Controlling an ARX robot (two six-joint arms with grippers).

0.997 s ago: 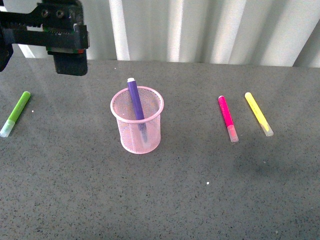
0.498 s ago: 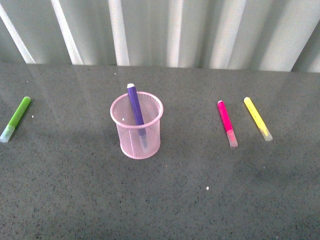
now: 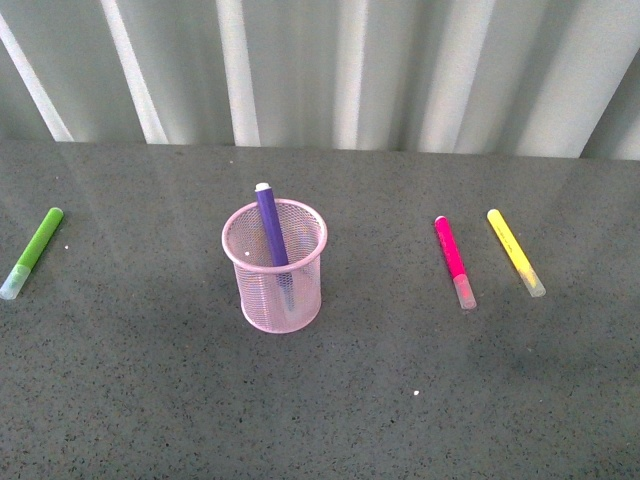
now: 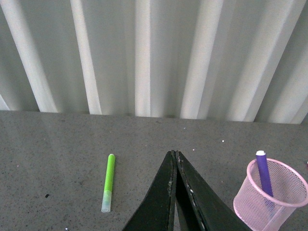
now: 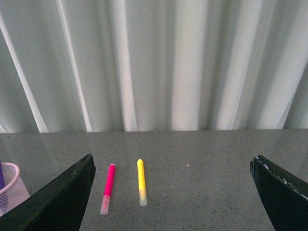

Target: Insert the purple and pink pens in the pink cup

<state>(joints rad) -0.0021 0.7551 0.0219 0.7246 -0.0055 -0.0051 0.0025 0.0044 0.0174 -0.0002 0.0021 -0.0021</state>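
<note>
The pink mesh cup (image 3: 275, 270) stands upright mid-table with the purple pen (image 3: 270, 228) leaning inside it, white end up. Both also show in the left wrist view, the cup (image 4: 269, 195) and the purple pen (image 4: 263, 173). The pink pen (image 3: 453, 258) lies flat on the table right of the cup, clear cap toward me; it also shows in the right wrist view (image 5: 108, 184). Neither gripper shows in the front view. My left gripper (image 4: 173, 155) is shut and empty, above the table left of the cup. My right gripper (image 5: 173, 163) is open and empty, well back from the pink pen.
A yellow marker (image 3: 515, 250) lies just right of the pink pen, also in the right wrist view (image 5: 141, 185). A lime green marker (image 3: 32, 250) lies at the far left, also in the left wrist view (image 4: 109, 180). A pale corrugated wall (image 3: 340, 70) backs the grey table (image 3: 400, 400).
The left arm, at the upper left two seconds ago, has left the front view. The scene sits slightly lower in the picture now. The pens and cup have not moved.
</note>
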